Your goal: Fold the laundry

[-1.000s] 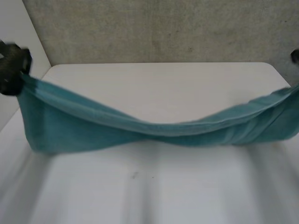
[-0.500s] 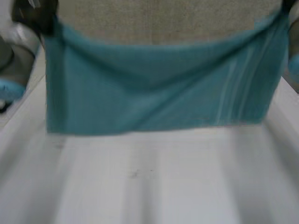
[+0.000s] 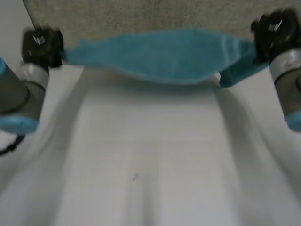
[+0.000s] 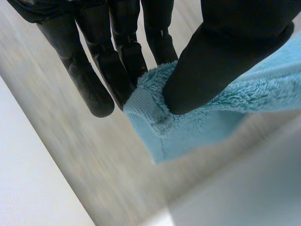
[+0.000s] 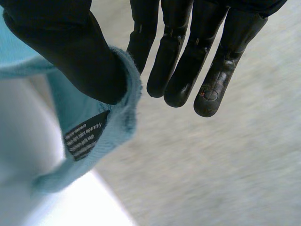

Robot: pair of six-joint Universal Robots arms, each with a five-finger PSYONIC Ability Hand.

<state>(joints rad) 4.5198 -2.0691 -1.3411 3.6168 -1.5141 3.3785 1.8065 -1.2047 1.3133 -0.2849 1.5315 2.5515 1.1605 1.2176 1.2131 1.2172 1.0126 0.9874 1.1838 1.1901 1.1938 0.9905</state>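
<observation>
Teal towel [image 3: 164, 54] stretched across the upper frame, over the white table [image 3: 150, 155]; left hand [image 3: 42, 44] and right hand [image 3: 274, 29] each pinch an end corner between thumb and fingers.

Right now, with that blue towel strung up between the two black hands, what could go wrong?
The left hand pinches only the very corner of the towel between thumb and fingers, so it might slip free. The right hand has a similarly small hold, near the care label. The towel sags in the middle and a flap hangs lower by the right hand, so it may land on the table creased.
</observation>
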